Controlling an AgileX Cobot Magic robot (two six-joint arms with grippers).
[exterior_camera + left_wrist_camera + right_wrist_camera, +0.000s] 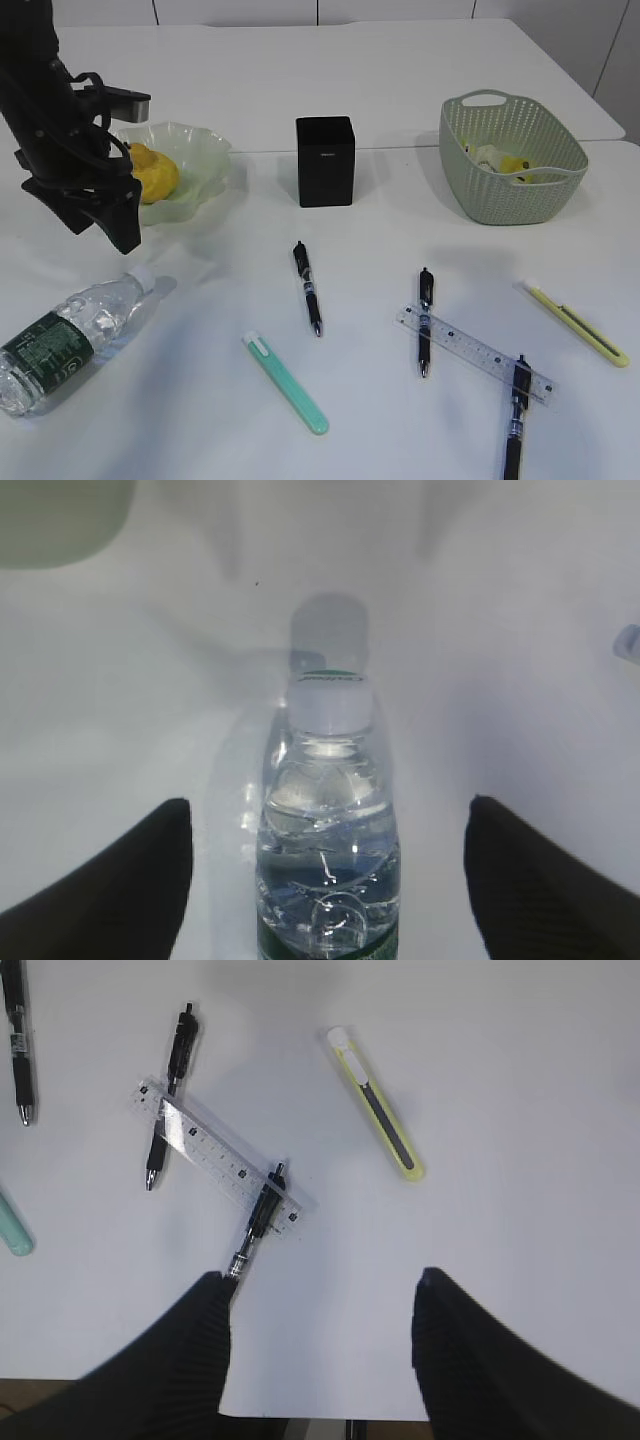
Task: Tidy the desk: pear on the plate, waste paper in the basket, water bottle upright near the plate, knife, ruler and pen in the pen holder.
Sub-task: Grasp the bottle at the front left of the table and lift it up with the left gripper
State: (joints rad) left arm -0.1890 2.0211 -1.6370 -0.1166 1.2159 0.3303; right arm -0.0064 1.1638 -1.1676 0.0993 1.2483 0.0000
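Two jaws of our left gripper [325, 880] stand wide apart, straddling the small clear plastic water bottle [70, 335] that lies on its side on the large white smooth desk [200, 420], holding nothing. We judge the step in hand to be grasping it to stand it up: we should lower squarely, close on the body below the white cap [330, 698], then tip it upright toward 12 o'clock, beside the pale green ruffled glass plate [195, 150] with the yellow lumpy pear [155, 172]. Only the right wrist view shows our right gripper [320, 1360], spread and empty; at its 11 o'clock lies the clear plastic ruler [225, 1155].
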